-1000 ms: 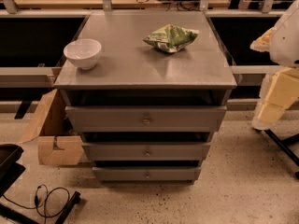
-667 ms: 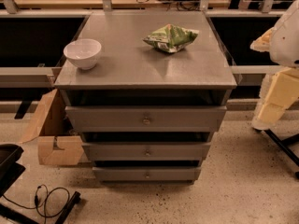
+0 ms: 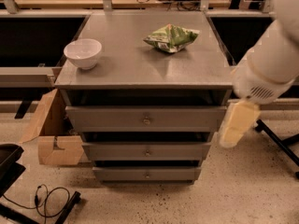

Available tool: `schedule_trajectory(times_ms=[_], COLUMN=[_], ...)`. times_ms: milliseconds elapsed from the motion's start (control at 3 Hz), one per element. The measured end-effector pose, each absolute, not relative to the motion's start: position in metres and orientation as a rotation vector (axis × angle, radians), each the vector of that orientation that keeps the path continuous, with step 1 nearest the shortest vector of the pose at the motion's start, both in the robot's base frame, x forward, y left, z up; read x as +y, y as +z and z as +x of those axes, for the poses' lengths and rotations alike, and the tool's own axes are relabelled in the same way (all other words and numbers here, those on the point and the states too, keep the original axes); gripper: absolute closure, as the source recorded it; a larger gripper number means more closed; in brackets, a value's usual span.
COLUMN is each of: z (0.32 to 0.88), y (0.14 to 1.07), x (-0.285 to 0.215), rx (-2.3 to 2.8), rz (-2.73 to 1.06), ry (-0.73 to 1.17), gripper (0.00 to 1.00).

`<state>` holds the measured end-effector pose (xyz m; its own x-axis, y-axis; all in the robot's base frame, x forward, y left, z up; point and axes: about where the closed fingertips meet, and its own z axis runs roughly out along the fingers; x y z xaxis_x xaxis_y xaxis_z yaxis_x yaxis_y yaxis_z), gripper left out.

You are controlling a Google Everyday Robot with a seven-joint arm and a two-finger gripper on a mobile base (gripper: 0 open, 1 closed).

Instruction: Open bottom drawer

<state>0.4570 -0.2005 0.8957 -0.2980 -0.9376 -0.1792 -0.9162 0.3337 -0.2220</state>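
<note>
The grey cabinet (image 3: 140,73) has three stacked drawers. The bottom drawer (image 3: 121,174) is the lowest and narrowest front, with a small round metal knob (image 3: 147,175). Its front sits in line under the middle drawer (image 3: 117,151) and the top drawer (image 3: 107,119). My white arm (image 3: 271,59) reaches in from the upper right. My gripper (image 3: 237,123) is pale yellow and hangs just right of the cabinet, level with the top and middle drawers. It is above and to the right of the bottom drawer's knob and touches nothing.
A white bowl (image 3: 83,53) and a green crumpled bag (image 3: 172,36) sit on the cabinet top. A cardboard box (image 3: 51,134) stands against the cabinet's left side. A black cable (image 3: 46,197) lies on the speckled floor at lower left. Black chair legs (image 3: 280,143) stand at the right.
My arm has swung left and towards the cabinet, so the gripper now hangs right beside its right edge. The drawers have not moved.
</note>
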Motion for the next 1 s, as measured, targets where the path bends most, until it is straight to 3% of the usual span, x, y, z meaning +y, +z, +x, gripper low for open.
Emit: schedule_trajectory(times_ms=[1000], z=[0.473], y=[0.630], x=[-0.162], rx=[2.463], rz=[-1.838], ry=[-0.243], gripper=[0.00])
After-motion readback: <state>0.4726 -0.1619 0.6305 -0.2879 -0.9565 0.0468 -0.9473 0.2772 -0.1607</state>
